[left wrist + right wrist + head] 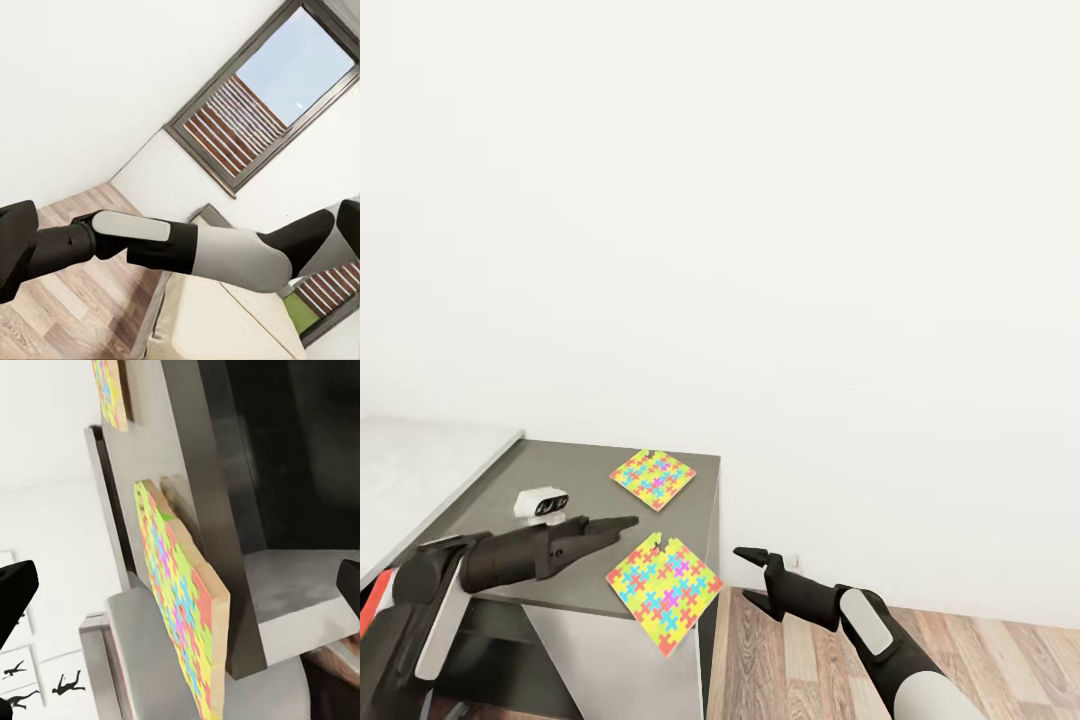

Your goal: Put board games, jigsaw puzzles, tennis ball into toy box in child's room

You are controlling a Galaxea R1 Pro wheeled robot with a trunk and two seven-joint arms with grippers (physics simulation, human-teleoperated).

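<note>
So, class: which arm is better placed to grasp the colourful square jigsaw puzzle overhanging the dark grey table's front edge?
Probably right: the right gripper is open beside the overhanging jigsaw puzzle and faces its edge. The left gripper points over the table.

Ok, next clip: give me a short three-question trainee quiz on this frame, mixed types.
1. True or false: both puzzles lie fully on the dark desk top.
2. Which arm is out over the wooden floor, beside the desk? A) left B) right
3. Fill in: the small white object over the desk is the camera on the ____ wrist.

Key:
1. False. The far puzzle lies fully on top; the near puzzle overhangs the front edge.
2. B. The right gripper, jaws open and holding nothing, is off the desk's side.
3. Left. The left gripper reaches over the desk.
</note>
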